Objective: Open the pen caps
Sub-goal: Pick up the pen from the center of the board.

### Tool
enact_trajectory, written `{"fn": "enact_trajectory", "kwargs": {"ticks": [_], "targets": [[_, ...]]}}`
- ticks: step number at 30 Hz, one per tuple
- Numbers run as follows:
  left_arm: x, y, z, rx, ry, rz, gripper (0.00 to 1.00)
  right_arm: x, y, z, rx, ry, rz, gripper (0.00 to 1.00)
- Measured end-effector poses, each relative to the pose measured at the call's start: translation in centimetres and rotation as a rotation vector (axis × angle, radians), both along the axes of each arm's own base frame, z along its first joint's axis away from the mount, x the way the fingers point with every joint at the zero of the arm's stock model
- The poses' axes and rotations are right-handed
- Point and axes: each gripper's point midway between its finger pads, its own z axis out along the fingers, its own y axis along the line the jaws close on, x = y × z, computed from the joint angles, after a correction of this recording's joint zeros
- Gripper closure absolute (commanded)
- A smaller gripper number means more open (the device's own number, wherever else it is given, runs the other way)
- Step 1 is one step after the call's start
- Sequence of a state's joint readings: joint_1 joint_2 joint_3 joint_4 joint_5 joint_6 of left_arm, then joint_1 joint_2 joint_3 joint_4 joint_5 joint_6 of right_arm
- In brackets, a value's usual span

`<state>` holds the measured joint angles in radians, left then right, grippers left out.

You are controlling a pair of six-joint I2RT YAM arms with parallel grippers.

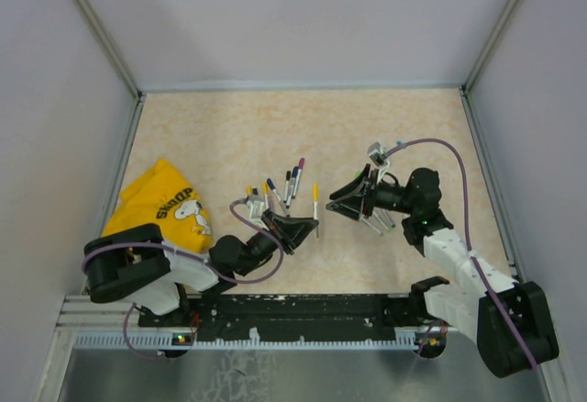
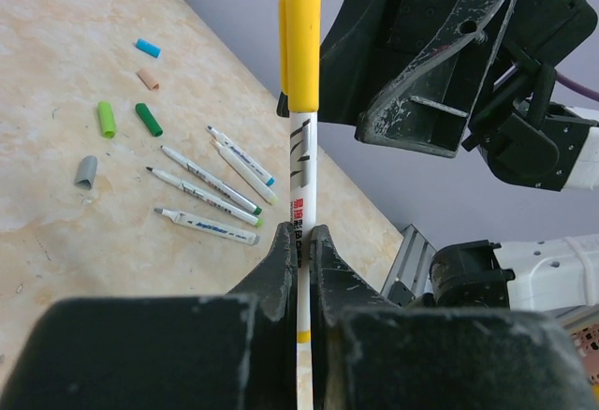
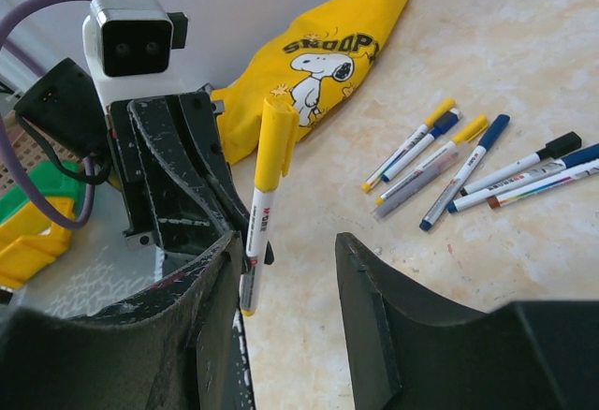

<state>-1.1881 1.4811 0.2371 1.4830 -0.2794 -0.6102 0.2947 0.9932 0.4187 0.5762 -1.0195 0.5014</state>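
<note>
Left wrist shows the scuffed black left gripper (image 2: 299, 238) pinching a slim white pen (image 2: 301, 181), its smooth yellow cylindrical cap (image 2: 302, 45) upright; the right gripper (image 3: 288, 246) stands spread.

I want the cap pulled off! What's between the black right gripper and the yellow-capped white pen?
Nothing: the top view shows only bare beige table between the black right gripper and the yellow-capped white pen that the left gripper holds.

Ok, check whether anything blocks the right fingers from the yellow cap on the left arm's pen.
Nothing visible does. The yellow plastic cap stands clear above the left fingers, shut on the slim white pen; the open right fingers face it across a gap.
</note>
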Motion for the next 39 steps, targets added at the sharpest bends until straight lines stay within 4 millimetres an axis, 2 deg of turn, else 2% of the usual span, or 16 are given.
{"fn": "enact_trajectory", "kwargs": {"ticks": [15,19,29,31,35,39], "targets": [[0.4,-1.9,-0.5,0.002,0.007,-0.010,1.00,-0.3,0.5,-0.4,-0.005,0.010,0.019,0.58],[0.5,-2.3,-0.4,-0.004,0.006,-0.010,1.00,-0.6,0.9,-0.4,-0.005,0.014,0.031,0.67],[0.7,-2.8,0.3,-0.019,-0.001,-0.009,1.00,-0.7,1.5,-1.2,-0.007,0.073,0.030,0.97],[0.8,-2.8,0.3,-0.017,-0.003,-0.009,0.92,-0.7,1.5,-1.2,-0.006,0.077,0.027,1.00],[0.7,-2.8,0.3,-0.011,-0.012,-0.009,0.64,-0.7,1.5,-1.3,-0.008,0.079,0.024,1.00],[0.3,-2.9,0.3,-0.002,-0.028,-0.033,0.43,-0.8,1.4,-1.6,-0.020,0.080,0.029,1.00]]}}
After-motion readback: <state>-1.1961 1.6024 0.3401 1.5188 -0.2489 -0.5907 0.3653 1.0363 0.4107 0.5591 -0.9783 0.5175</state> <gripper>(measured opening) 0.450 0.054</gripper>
